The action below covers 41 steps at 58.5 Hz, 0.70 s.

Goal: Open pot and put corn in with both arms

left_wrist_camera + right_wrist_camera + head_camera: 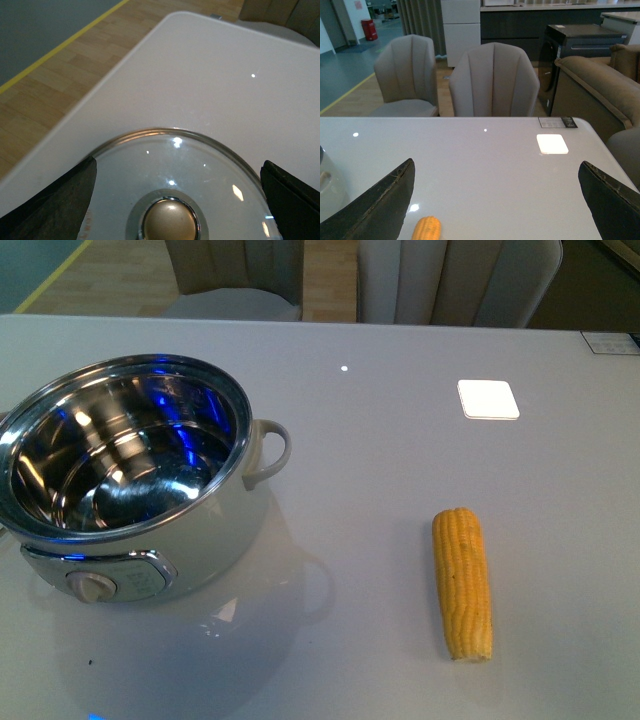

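The white pot stands uncovered at the table's left, its shiny steel inside bare and its dial panel facing me. The corn lies on the table to the pot's right, pointing away from me. In the left wrist view, a glass lid with a gold knob lies flat on the table, and my open left gripper straddles it. My right gripper is open above the table, with the corn's tip near its one finger. Neither arm shows in the front view.
A white square reflection shows at the table's back right. Two grey chairs stand behind the table. The table's rounded corner and the wooden floor show in the left wrist view. The pot's edge shows in the right wrist view.
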{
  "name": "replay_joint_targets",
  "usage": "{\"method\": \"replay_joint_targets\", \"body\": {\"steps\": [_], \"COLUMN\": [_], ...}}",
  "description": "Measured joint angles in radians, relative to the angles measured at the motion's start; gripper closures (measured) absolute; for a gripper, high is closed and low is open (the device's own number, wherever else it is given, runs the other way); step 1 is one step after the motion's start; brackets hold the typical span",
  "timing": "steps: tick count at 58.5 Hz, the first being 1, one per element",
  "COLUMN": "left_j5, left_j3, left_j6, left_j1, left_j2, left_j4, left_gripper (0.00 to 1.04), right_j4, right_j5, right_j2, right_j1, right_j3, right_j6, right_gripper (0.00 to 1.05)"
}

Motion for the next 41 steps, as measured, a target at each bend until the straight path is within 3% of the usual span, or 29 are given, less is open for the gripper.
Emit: {"method": "replay_joint_targets", "body": {"steps": [11, 22, 24, 27, 41], "left_j5": [0.032, 0.08, 0.177, 0.244, 0.159], "left_j3": [-0.154, -0.318, -0.357, -0.409, -0.62], "left_j6": [-0.026, -0.088, -0.072, -0.051, -0.021], "left_j1": [0.01, -0.038, -0.041, -0.056, -0.187], "left_j2": [-0.306, -0.7, -0.74, -0.779, -0.977], "left_j4": [-0.085, -0.229, -0.151, -0.045, -0.004], "left_gripper": [0.07, 0.07, 0.14, 0.23, 0.64], "right_j4": [0.0, 0.0, 0.0, 0.0, 0.0], "right_j5": [0.0, 0.0, -0.001, 0.0, 0.0], "right_j2": [0.0, 0.0, 0.0, 0.0, 0.0], "right_j1": [0.0, 0.0, 0.0, 0.0, 0.0], "right_j3": [0.0, 0.0, 0.0, 0.0, 0.0], "right_j6": [0.0, 0.0, 0.0, 0.0, 0.0], "right_gripper": [0.09, 0.09, 0.09, 0.09, 0.09]}}
